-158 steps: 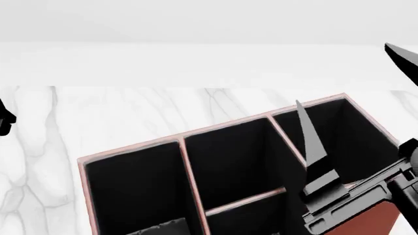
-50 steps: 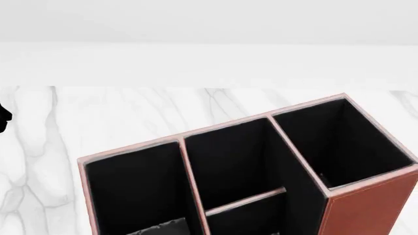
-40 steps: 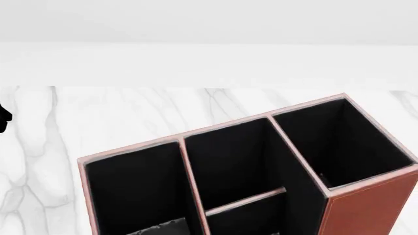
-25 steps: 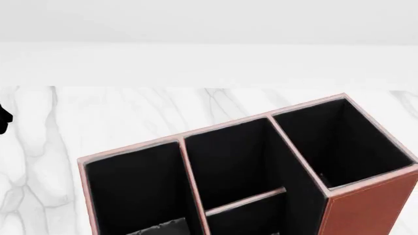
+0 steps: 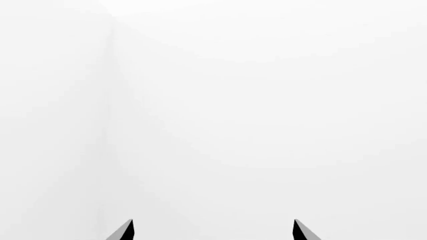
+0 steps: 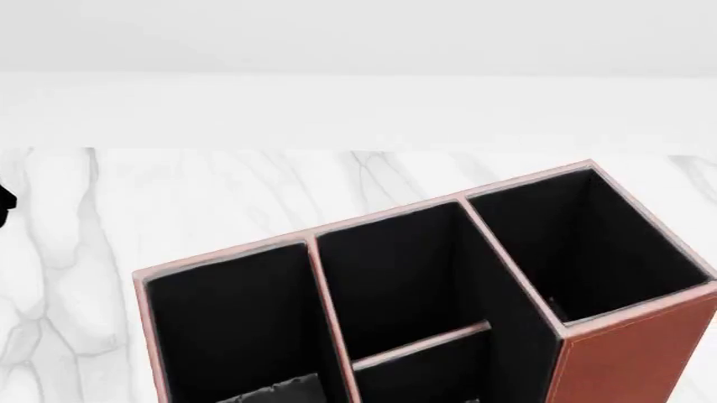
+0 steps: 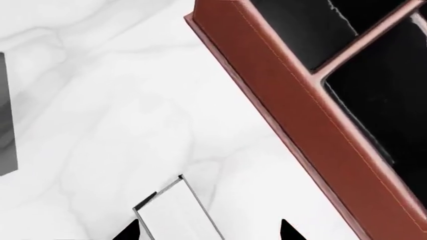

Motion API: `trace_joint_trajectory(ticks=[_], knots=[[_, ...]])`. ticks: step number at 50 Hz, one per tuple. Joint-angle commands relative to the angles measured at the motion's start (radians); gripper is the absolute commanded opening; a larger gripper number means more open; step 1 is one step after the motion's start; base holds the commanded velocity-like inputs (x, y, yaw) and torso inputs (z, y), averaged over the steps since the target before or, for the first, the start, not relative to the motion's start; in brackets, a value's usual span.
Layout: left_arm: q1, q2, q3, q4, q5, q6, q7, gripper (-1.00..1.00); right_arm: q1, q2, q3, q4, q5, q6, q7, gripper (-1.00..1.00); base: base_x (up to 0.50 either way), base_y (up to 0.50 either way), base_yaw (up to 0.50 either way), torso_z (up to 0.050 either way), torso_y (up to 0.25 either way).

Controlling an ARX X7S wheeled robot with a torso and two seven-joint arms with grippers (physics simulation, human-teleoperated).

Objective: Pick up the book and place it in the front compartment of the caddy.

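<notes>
The right gripper point(image 7: 208, 231) hovered with parted, empty jaws over the book point(image 7: 179, 212), which lay on the marble table point(image 7: 100, 100) beside the caddy point(image 7: 313, 130). Pickup was in hand; descent and closing seemed next. The left gripper point(image 5: 212, 231) was spread, empty.

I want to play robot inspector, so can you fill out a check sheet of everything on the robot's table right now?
Surface: white marble table.
Caddy: reddish-brown, black inside; its middle column is split by a cross divider.
Book: probably this pale slab with a dark edge, on the table beside the caddy.
Clutter: grey block at the right wrist view's edge; grey shape low in one side compartment, cannot tell what.
Grippers: left gripper open, facing blank white; right gripper open, above the slab.
Cables: nothing seen.
Surroundings: plain white wall.
</notes>
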Motion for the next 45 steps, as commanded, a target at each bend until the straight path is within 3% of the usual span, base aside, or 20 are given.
trace_joint_trajectory(ticks=[1, 17, 18, 38, 45], knots=[[0.000, 0.018, -0.028, -0.004, 0.017, 0.006, 0.020, 1.00, 0.034, -0.046, -0.067, 0.025, -0.074, -0.004, -0.040, 1.00, 0.00, 0.00, 0.00, 0.000, 0.000], [0.002, 0.016, -0.024, -0.003, 0.012, 0.008, 0.013, 1.00, -0.016, -0.044, -0.111, 0.060, -0.105, -0.036, -0.020, 1.00, 0.00, 0.00, 0.00, 0.000, 0.000], [0.002, 0.017, -0.024, -0.003, 0.011, 0.008, 0.013, 1.00, -0.018, -0.043, -0.111, 0.060, -0.104, -0.037, -0.019, -1.00, 0.00, 0.00, 0.00, 0.000, 0.000], [0.007, 0.013, -0.024, 0.006, 0.004, 0.006, 0.003, 1.00, -0.033, -0.040, -0.078, 0.057, -0.094, -0.058, 0.016, -1.00, 0.00, 0.00, 0.00, 0.000, 0.000], [0.005, 0.008, -0.026, 0.008, 0.001, 0.002, 0.000, 1.00, 0.041, -0.035, 0.064, -0.028, 0.018, -0.011, 0.009, -1.00, 0.00, 0.00, 0.00, 0.000, 0.000]])
